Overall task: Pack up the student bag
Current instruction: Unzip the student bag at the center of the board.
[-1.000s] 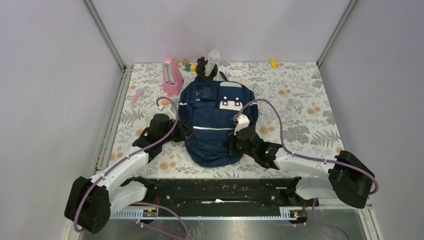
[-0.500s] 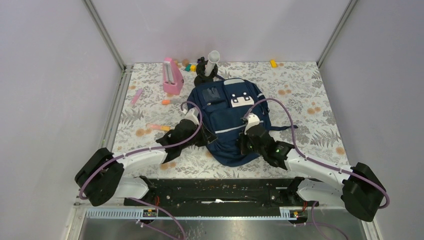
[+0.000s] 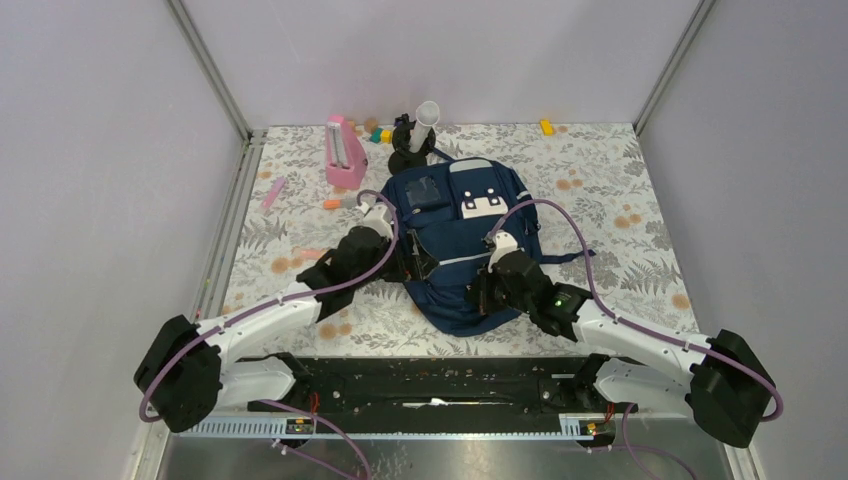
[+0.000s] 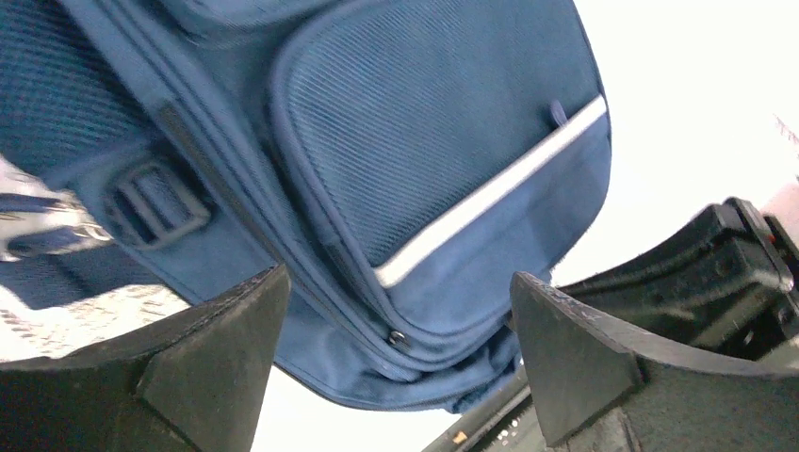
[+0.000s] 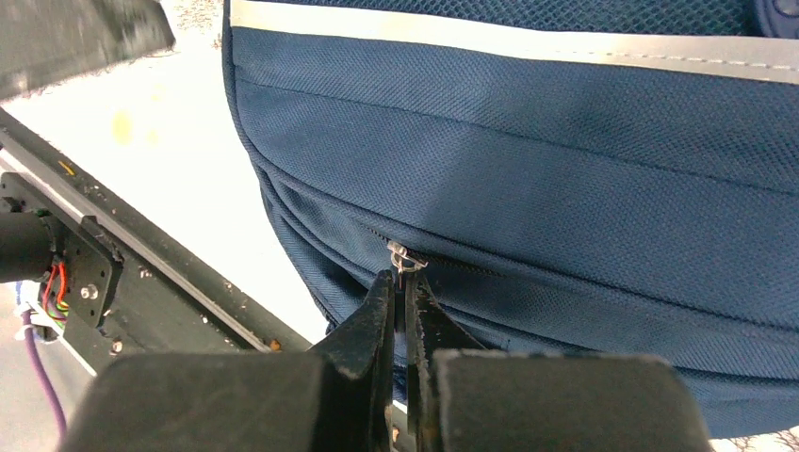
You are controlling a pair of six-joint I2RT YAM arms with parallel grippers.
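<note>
The student bag [image 3: 455,235], navy with white front patches and a light stripe, lies flat on the floral table between my two arms. My left gripper [image 3: 408,264] is at the bag's left edge, open, its fingers spread wide and nothing between them. In the left wrist view the bag's side [image 4: 443,141] and a zipper slider [image 4: 396,337] lie beyond the open left gripper [image 4: 398,278]. My right gripper [image 3: 479,297] is on the bag's lower right, shut on the metal zipper pull [image 5: 405,256]; the right gripper [image 5: 402,281] pinches it at the tips.
A pink box [image 3: 345,152], a black holder with a white tube [image 3: 417,128] and small coloured blocks [image 3: 380,132] stand behind the bag. An orange marker [image 3: 333,204], a pink stick [image 3: 272,192] and a yellow block [image 3: 546,126] lie loose. The black rail [image 3: 440,375] runs along the near edge.
The bag slid right and turned a little a second ago. My left gripper has since opened and let go of the bag's left edge. The right gripper keeps its grip.
</note>
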